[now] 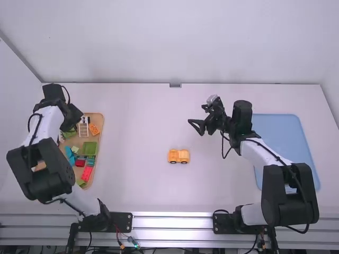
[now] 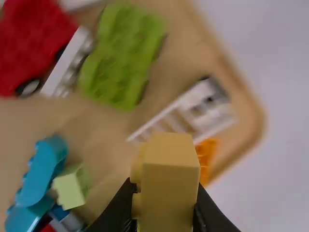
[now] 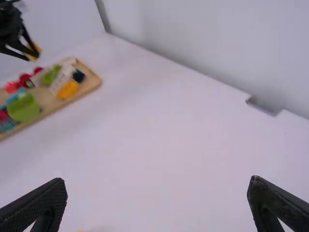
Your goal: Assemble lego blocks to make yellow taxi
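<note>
Yellow block [image 2: 170,186] aloft, taxi [image 1: 178,156] on table [image 1: 140,182]

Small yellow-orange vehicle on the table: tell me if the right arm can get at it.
Likely yes: the right claw is open and fairly near the vehicle, with nothing seen standing between them.

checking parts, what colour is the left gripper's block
The Lego block is yellow, clearest in the left wrist view.

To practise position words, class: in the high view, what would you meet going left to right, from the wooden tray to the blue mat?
Wooden tray → small yellow-orange block vehicle → right gripper → blue mat
</note>
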Robot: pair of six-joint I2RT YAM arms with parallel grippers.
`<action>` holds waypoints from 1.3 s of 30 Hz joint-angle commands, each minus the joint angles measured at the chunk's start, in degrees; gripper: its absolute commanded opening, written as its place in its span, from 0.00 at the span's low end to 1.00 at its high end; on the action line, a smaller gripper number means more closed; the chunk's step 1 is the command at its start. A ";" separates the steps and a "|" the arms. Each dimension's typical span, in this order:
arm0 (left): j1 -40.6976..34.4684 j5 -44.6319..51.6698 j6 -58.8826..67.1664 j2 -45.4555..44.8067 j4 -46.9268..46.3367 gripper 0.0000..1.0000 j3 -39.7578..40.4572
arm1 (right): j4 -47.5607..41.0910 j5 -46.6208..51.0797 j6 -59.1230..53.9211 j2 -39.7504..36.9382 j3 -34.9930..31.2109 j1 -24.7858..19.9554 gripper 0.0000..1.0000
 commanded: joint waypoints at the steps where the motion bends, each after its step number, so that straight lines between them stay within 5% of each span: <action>1: -6.62 0.44 13.11 -7.10 3.06 0.02 -4.02 | -0.33 -2.89 11.61 -0.37 1.90 0.79 0.99; 8: -24.94 12.35 44.41 -18.32 13.51 0.02 -15.47 | -6.23 -5.25 16.83 -0.35 5.79 1.51 0.99; 16: -40.94 13.99 62.62 -20.20 21.99 0.01 -23.19 | -13.66 -7.17 14.62 -0.35 6.32 5.75 0.99; 21: -45.77 13.90 66.10 -20.11 26.84 0.01 -25.66 | -18.16 -6.78 13.18 -0.35 6.16 6.25 0.99; 32: -51.15 13.53 65.40 -20.11 40.30 0.01 -32.35 | -15.43 -9.31 16.26 -0.31 6.03 7.45 0.67; 39: -51.74 14.47 63.91 -20.11 43.21 0.01 -33.38 | -15.15 -7.10 16.79 -0.31 6.05 10.03 0.73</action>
